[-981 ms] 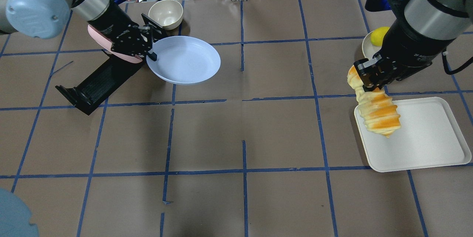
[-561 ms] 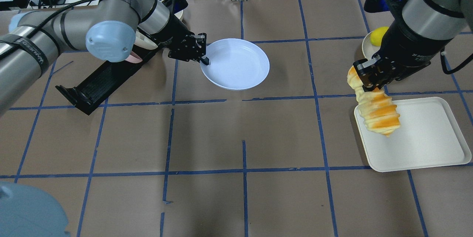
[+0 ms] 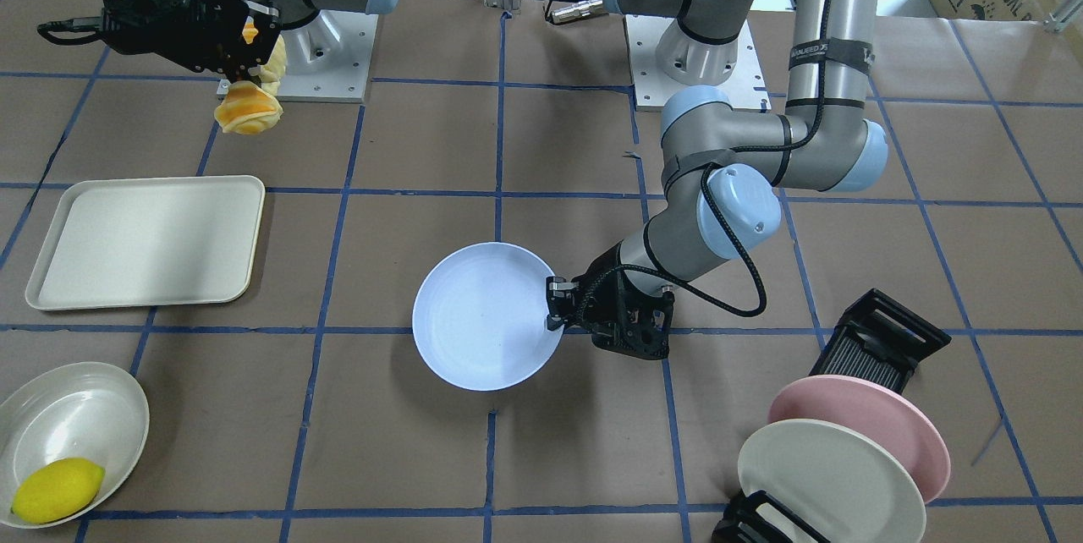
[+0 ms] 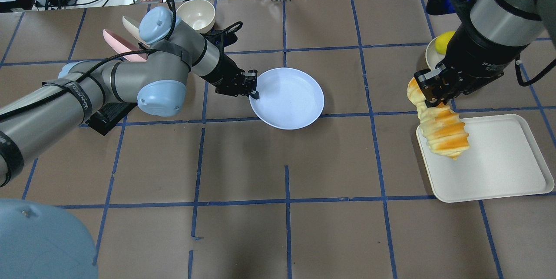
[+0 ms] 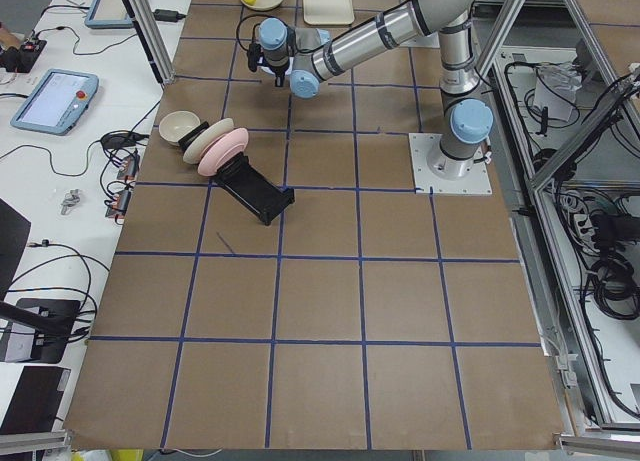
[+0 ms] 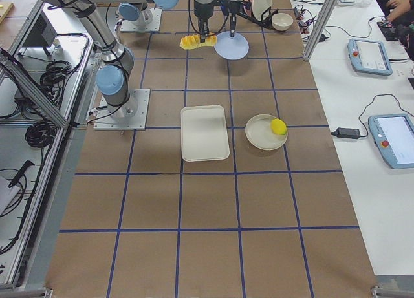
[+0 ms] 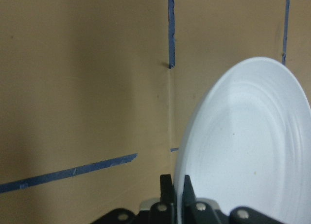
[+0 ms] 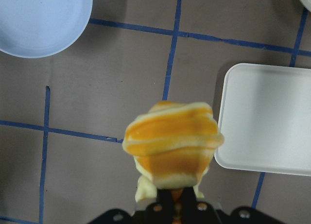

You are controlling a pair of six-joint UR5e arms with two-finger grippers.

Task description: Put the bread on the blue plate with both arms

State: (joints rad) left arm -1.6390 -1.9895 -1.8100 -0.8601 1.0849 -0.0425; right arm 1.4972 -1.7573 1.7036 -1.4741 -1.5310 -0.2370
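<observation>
The blue plate is held level near the table's middle; my left gripper is shut on its left rim. It also shows in the front view, with the left gripper on its rim, and in the left wrist view. My right gripper is shut on one end of the striped orange and yellow bread, which hangs down above the tray's left edge. The bread also shows in the front view and the right wrist view.
A white tray lies at the right. A cream dish with a yellow lemon sits behind it. A black rack holds a pink plate and a cream plate at the left. A cream bowl stands at the back.
My left arm has carried the blue plate rightwards and towards the table's middle, away from the rack. My right gripper and the bread have stayed nearly still.
</observation>
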